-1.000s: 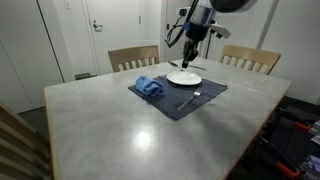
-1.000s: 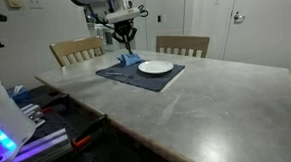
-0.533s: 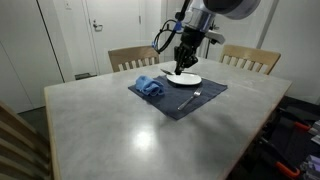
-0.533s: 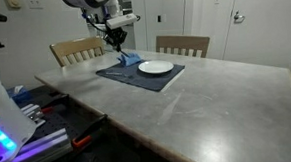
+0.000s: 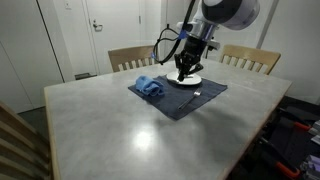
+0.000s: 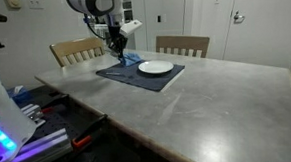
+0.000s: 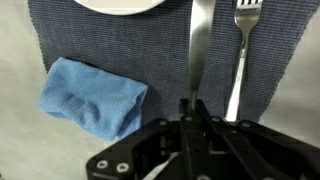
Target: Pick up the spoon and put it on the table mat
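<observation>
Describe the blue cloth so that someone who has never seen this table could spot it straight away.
Start at the big grey table and find the dark blue mat lying on it. On that mat, beside the white plate, lies a crumpled light blue cloth. It is the only soft, bunched thing there; the fork nearby is thin, shiny metal.

arm [image 5: 222, 12] — bent, reaching down | tool [image 7: 190, 108] — pointing down, fingers [image 7: 200, 116] pinched together
</observation>
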{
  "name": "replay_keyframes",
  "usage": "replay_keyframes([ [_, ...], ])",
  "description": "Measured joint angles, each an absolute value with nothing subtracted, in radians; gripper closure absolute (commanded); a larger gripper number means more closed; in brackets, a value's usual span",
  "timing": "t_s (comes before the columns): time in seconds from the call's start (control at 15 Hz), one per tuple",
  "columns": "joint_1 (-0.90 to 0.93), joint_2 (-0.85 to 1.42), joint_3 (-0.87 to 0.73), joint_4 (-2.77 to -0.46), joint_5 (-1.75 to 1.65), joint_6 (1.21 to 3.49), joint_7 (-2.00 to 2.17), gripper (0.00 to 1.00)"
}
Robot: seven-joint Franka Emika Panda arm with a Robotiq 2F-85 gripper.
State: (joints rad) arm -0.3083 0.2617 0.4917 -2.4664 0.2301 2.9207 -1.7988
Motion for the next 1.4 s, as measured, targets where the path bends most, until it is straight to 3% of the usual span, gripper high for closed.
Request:
replay_keyframes([
  [0.47, -0.350, 0.331, 0.528, -2.465, 0.305, 2.921, -2.065, 0.98],
  [1.0, -0.275, 0.380, 0.411, -2.469, 0.205, 2.960, -2.023, 0.98],
  [1.4, -0.274, 0.399, 0.418, -2.462, 0.188, 2.978, -1.965, 0.98],
])
